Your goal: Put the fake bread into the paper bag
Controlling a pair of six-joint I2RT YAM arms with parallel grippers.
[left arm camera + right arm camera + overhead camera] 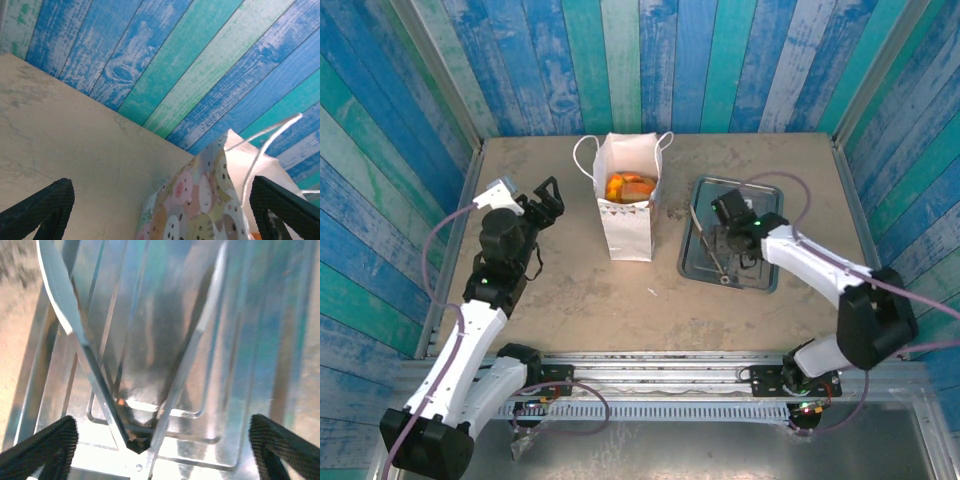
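The white paper bag [628, 215] stands upright mid-table, and orange-brown fake bread [628, 186] shows in its open mouth. My left gripper [548, 200] hovers open to the bag's left, nothing between its fingers. In the left wrist view the bag [210, 200] shows an animal-print side and a cord handle, between the wide-apart fingertips [40, 210] of that gripper [160, 220]. My right gripper [728, 238] is low over the metal tray [760, 200], open. The metal tongs [90, 365] lie on the tray [260, 340] between the spread fingers of the right gripper [162, 450], untouched by either pad.
The tongs [705, 240] rest along the tray's left part. Blue and green plank walls close in the table on three sides. Bare tabletop lies in front of the bag and to its left.
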